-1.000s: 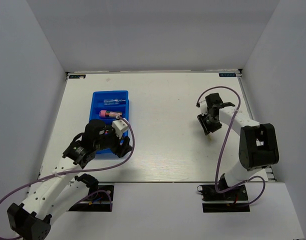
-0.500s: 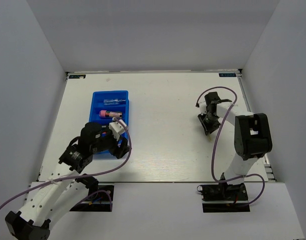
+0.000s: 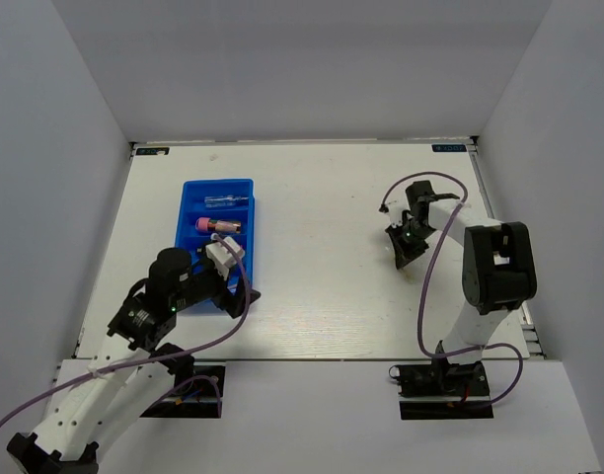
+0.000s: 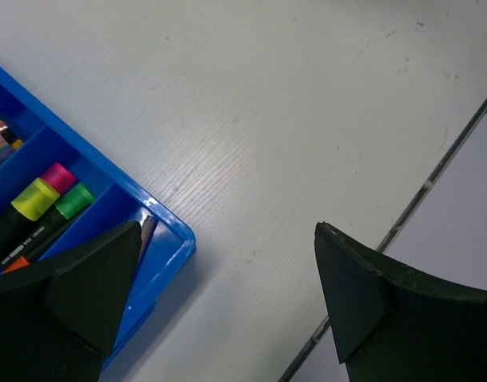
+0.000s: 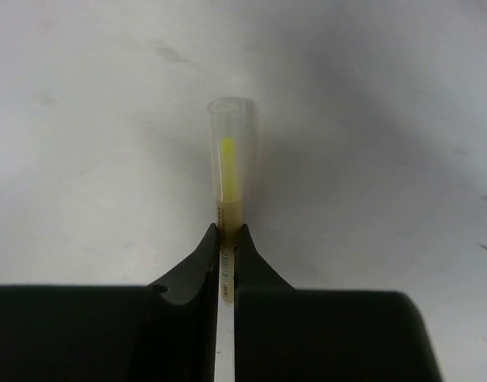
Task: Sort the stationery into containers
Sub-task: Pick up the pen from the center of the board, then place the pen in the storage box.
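The right gripper (image 5: 227, 232) has just clamped the stick (image 5: 230, 159), centre frame; next it can go to the tray (image 4: 172, 236). The left gripper (image 4: 220, 298) has spread its jaws wide, empty.

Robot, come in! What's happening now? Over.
Left end effector open, at blue tray corner. Right end effector shut on yellow stick. Nothing in the way.
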`<state>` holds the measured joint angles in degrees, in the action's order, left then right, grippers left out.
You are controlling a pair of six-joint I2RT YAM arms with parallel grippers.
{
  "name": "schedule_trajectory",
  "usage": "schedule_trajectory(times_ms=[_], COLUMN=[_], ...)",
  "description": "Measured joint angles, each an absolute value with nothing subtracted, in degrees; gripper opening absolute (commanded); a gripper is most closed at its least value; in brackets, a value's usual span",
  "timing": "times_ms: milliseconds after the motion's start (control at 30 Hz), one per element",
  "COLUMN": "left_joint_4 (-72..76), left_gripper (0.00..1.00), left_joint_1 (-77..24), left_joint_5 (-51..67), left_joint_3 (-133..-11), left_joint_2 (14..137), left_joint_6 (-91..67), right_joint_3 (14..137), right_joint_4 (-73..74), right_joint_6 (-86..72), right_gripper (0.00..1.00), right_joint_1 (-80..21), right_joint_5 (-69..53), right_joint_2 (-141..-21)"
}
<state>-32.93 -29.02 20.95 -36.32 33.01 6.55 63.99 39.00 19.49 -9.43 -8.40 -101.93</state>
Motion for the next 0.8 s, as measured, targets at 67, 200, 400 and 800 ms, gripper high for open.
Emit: schedule_trajectory(times_ms=[67, 200, 400, 800], left_joint_4=[-32.51, -31.11, -27.73, -28.47], left_gripper=[1.0, 1.0, 1.0, 1.0], left_joint_1=[-29.02, -29.02, -29.02, -29.02], left_joint_5=[19.68, 14.68, 8.62, 7.97], left_joint_3=[-36.45, -38.11, -40.64, -49.17], left_joint_2=[31.75, 29.54, 28.01, 33.04], left_joint_6=[4.99, 0.12, -6.66, -7.27], right_joint_3=[65.21, 78.04, 105.6, 122.61], right_joint_4=[42.26, 53.08, 59.18, 36.1], right_joint_6=[23.35, 32.53, 37.45, 9.47], right_gripper=[0.0, 0.0, 0.0, 0.0], right_joint_1=[-10.31, -15.31, -31.05, -46.41], right_joint_5=[-15.16, -27.68, -40.47, -50.0], right_joint_2=[-101.65, -102.41, -110.06, -129.6])
